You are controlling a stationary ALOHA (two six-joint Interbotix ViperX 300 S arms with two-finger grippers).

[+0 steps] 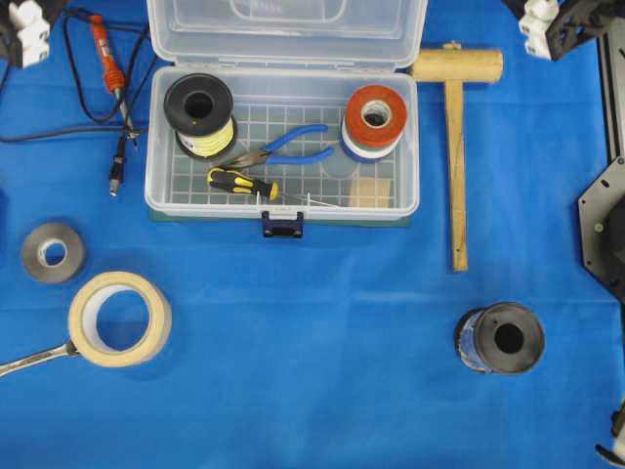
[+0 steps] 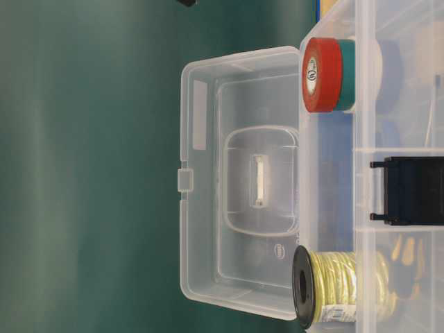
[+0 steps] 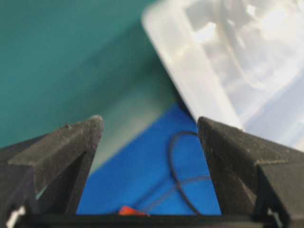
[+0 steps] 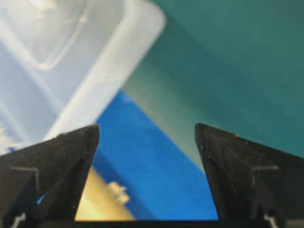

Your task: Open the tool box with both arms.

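Note:
The clear tool box (image 1: 283, 208) stands at the back middle of the blue cloth with its lid (image 1: 288, 29) swung up and back. The dark blue latch (image 1: 282, 225) hangs at the front wall. Inside lie a yellow wire spool (image 1: 200, 115), blue pliers (image 1: 293, 147), a screwdriver (image 1: 242, 183) and stacked tape rolls (image 1: 376, 119). My left gripper (image 3: 149, 121) is open and holds nothing, off the lid's (image 3: 228, 57) left corner. My right gripper (image 4: 147, 127) is open and holds nothing, off the lid's (image 4: 71, 57) right corner. Their white mounts show at the overhead view's top corners.
A wooden mallet (image 1: 455, 147) lies right of the box. A soldering iron (image 1: 105, 59) with black cable lies to its left. In front are a grey tape roll (image 1: 52, 252), a masking tape roll (image 1: 119, 319), a wrench (image 1: 29, 360) and a black spool (image 1: 500, 338).

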